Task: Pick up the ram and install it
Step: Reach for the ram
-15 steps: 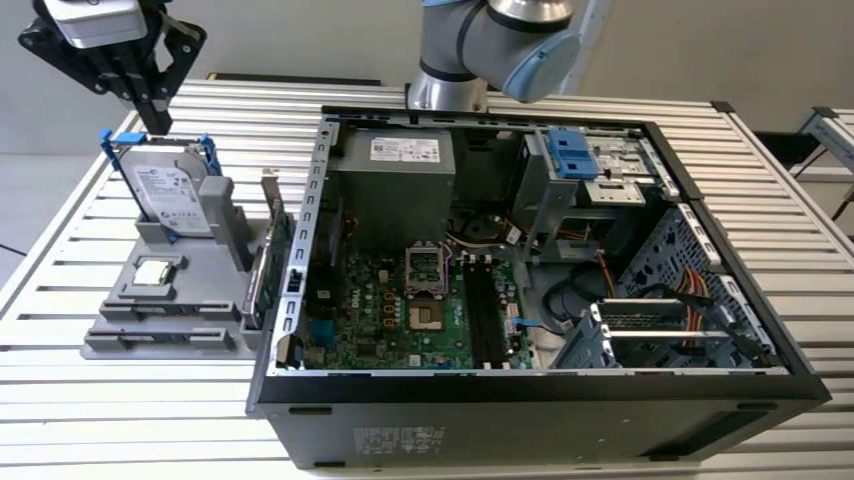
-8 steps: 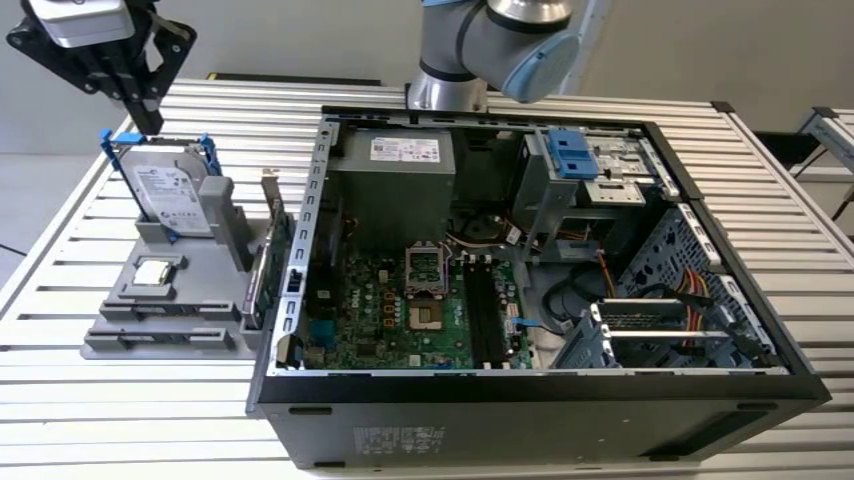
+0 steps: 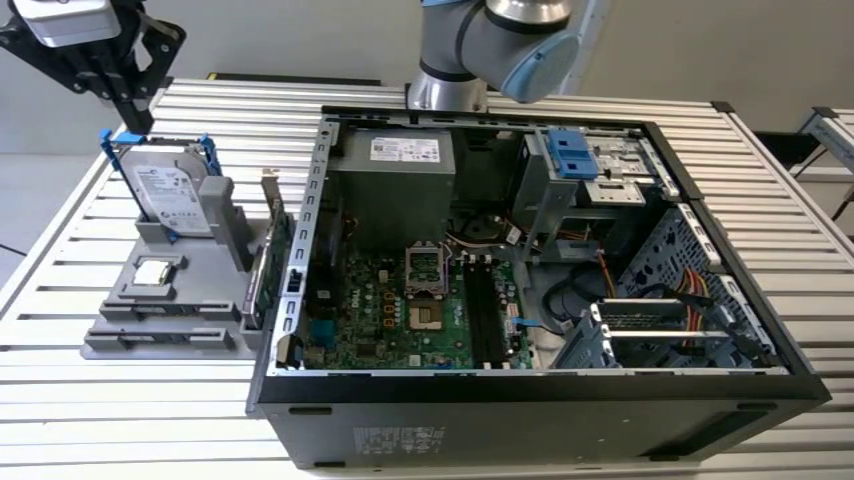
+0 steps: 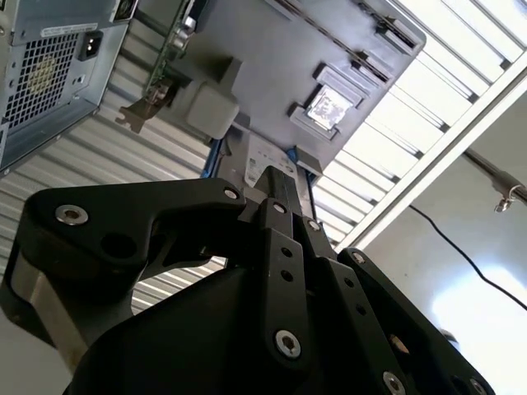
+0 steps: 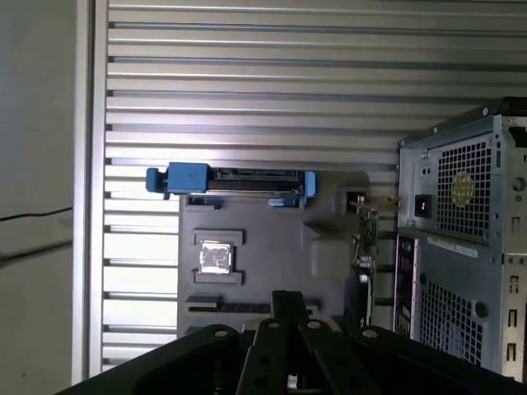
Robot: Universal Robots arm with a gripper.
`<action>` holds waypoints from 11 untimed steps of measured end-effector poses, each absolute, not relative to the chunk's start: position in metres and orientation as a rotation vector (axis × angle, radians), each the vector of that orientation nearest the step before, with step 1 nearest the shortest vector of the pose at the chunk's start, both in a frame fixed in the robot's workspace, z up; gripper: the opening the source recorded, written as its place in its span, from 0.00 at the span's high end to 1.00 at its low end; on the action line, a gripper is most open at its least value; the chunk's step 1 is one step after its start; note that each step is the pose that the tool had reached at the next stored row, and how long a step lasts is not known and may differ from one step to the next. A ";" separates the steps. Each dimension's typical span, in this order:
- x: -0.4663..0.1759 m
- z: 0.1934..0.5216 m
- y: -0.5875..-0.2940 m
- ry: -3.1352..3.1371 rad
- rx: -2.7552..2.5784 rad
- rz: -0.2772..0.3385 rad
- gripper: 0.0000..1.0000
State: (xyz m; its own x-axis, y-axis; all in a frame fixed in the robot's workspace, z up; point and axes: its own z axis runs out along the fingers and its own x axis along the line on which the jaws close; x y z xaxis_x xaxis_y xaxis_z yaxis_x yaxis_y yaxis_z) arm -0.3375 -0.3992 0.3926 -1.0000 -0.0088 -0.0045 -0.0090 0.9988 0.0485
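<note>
Claw clenched on nothing, hanging over the hard drive, which stands upright in the grey holder on the worktop. Ram lies slotted in the holder, beside the silver chip. Green card stands between the holder and the open computer case.

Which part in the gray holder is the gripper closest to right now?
The hard drive in its blue caddy, standing upright just beneath the gripper; the silver chip and green card sit farther off.
</note>
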 end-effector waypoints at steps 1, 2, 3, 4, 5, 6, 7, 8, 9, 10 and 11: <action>-0.338 0.393 -0.399 3.136 -0.014 0.076 1.00; -0.339 0.393 -0.399 3.136 -0.015 0.076 1.00; -0.340 0.393 -0.399 3.137 -0.015 0.076 1.00; -0.340 0.393 -0.399 3.136 -0.015 0.076 1.00; -0.341 0.393 -0.399 3.136 -0.015 0.076 1.00; -0.342 0.393 -0.399 3.137 -0.015 0.076 1.00; -0.343 0.393 -0.399 3.137 -0.015 0.076 1.00; -0.343 0.393 -0.399 3.137 -0.015 0.076 1.00; -0.344 0.393 -0.399 3.136 -0.015 0.076 1.00; -0.345 0.393 -0.399 3.136 -0.015 0.076 1.00; -0.346 0.393 -0.398 3.137 -0.015 0.076 1.00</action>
State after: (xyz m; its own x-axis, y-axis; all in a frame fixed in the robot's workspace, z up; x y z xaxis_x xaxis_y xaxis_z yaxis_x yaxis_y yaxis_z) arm -0.3464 -0.3985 0.3926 -0.9999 -0.0092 -0.0043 -0.0094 0.9988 0.0484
